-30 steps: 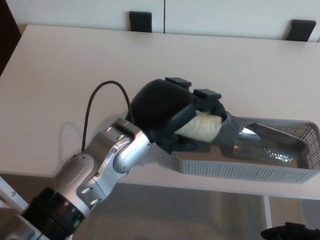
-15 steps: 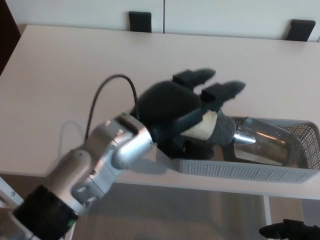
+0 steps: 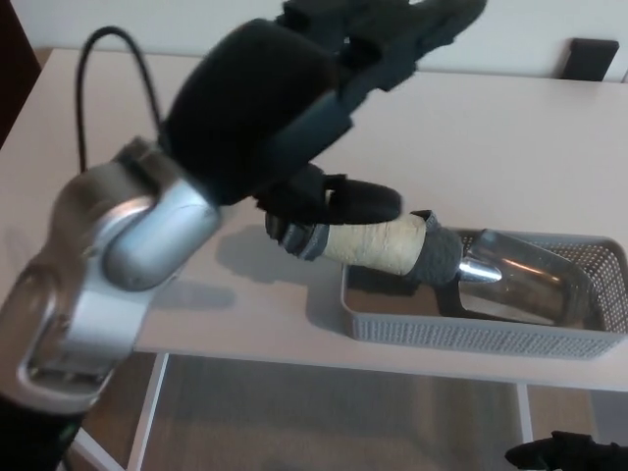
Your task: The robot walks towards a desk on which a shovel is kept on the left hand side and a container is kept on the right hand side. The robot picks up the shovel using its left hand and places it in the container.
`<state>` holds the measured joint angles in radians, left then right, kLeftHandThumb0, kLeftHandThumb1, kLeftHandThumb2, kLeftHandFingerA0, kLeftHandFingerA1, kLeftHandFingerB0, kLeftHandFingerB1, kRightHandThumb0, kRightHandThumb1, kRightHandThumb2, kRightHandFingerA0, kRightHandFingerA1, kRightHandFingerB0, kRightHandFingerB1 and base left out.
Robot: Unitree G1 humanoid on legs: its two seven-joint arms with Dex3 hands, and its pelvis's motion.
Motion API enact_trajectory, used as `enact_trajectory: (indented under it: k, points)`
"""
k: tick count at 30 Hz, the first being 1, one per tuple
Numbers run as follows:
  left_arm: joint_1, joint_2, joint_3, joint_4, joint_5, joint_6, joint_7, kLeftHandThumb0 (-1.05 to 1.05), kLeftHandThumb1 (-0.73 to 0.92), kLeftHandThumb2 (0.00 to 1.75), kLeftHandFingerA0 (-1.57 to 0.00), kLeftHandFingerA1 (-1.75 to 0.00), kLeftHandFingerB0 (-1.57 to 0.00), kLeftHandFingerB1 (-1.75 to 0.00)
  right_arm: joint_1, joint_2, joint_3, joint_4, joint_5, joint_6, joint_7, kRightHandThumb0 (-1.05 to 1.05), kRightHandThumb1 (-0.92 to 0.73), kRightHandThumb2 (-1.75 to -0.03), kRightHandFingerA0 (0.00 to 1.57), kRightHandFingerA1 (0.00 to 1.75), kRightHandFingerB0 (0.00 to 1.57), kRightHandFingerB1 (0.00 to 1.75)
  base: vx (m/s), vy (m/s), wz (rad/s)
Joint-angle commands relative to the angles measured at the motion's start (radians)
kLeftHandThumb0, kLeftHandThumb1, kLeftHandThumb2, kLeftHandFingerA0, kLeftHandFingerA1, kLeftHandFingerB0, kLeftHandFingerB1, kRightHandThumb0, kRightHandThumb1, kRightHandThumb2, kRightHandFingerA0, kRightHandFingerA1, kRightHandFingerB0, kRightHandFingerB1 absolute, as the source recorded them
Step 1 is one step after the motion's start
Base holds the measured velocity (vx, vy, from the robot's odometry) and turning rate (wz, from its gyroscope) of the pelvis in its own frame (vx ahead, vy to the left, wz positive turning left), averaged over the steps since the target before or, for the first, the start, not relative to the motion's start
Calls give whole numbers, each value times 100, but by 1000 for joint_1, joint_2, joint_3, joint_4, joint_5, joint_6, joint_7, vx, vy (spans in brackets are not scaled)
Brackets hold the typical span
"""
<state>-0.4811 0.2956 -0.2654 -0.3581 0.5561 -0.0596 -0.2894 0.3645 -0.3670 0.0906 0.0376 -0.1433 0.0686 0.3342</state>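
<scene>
- Since half a second ago, our left hand (image 3: 294, 118) has risen off the shovel (image 3: 442, 260) and now sits high in the head view, much nearer the camera; a full second ago it was wrapped around the handle.
- We see the left hand's fingers (image 3: 412, 29) spread apart and holding nothing, with the thumb (image 3: 358, 201) reaching out just above the handle; whether it touches, we cannot tell.
- Our silver forearm (image 3: 108, 265) fills the lower left of the view, and a black cable (image 3: 98, 69) loops over it.
- We find the shovel lying in the container (image 3: 471, 329): its shiny scoop rests inside, while the cream handle leans over the container's left rim and sticks out above the desk (image 3: 510, 147).
- Compared with the earlier frames, the shovel lies in much the same spot, though its handle is now mostly uncovered.
- We note the container stands near the desk's front edge, to our right.
- Behind and to the left of it, the desk surface lies open, giving our hand room.
- Our right hand shows only in part, at the bottom right corner.
</scene>
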Motion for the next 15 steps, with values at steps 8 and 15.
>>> enact_trajectory:
  k: [8, 15]
  points:
    - [1234, 138, 1098, -338, -1582, -23, -995, -93, 63, 105, -16, -40, -16, -41, 57, -34, -34, 123, 14, -54, 3, -31, -56, -56, 55, 53, 48, 45, 0, 0, 0]
    - [1516, 134, 1393, -228, -1621, 97, -1223, -67, 92, 68, -25, -38, -31, -31, 72, -23, -36, 156, 5, -53, -21, -29, -57, -56, 56, 52, 48, 45, 0, 0, 0]
